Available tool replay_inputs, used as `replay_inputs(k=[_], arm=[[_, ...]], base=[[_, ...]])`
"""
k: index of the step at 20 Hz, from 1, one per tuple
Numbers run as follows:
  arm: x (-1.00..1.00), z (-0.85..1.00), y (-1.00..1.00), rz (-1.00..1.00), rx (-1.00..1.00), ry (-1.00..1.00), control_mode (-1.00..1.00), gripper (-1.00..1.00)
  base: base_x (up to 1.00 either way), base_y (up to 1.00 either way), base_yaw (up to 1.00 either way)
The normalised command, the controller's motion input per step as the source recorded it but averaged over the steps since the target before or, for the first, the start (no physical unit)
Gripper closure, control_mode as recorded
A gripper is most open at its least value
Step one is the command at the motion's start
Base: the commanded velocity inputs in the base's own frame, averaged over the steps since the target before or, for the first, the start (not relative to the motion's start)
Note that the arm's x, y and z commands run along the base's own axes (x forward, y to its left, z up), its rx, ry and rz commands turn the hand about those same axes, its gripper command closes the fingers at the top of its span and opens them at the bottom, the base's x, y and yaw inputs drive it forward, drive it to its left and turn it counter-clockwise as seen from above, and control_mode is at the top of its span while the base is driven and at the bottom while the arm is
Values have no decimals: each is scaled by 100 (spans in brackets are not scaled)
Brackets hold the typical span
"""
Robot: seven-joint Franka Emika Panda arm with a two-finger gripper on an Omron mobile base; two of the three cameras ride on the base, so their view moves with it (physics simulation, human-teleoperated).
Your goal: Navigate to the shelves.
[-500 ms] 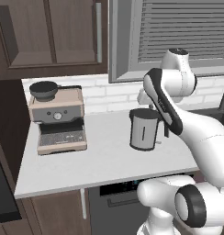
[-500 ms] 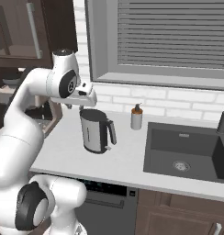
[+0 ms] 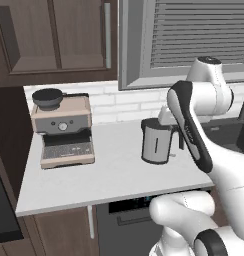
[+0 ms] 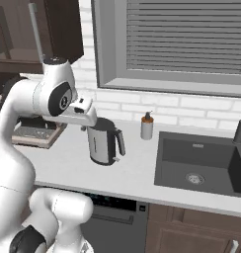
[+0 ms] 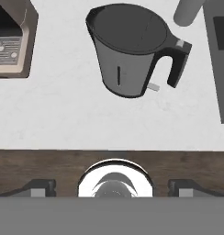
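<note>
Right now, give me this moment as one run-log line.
phase: moving arm | facing: countertop | in view: kettle, coffee machine, sink | gripper: above kettle, state unclear

Ahead of me, a white brick wall (image 3: 106, 102) carries a grey-framed window (image 4: 172, 44) with shut blinds. Dark wood cabinets (image 3: 54, 37) hang left, pale countertop (image 3: 109, 172) below, dark sink (image 4: 199, 163) right.

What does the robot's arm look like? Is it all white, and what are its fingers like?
Mostly white, yes! The robot arm is made of smooth, rounded, glossy white shells, like fat tubes joined together. Where it bends, there are dark grey joints shaped like round discs and bands. No cables show. In the hand view, the gripper has two small, dark, blocky fingertips.
</note>
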Motion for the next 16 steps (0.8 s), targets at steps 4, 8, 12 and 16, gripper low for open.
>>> replay_inputs(k=[4, 8, 12, 16], arm=[[-87, 0, 11, 0, 0, -1, -100, -100], [-6, 0, 25, 0, 0, -11, -100, -100], [14, 0, 3, 0, 0, -1, -100, -100], [0, 0, 0, 0, 0, 0, -100, -100]], base=[[0, 0, 0], [0, 0, 0], [0, 0, 0], [0, 0, 0]])
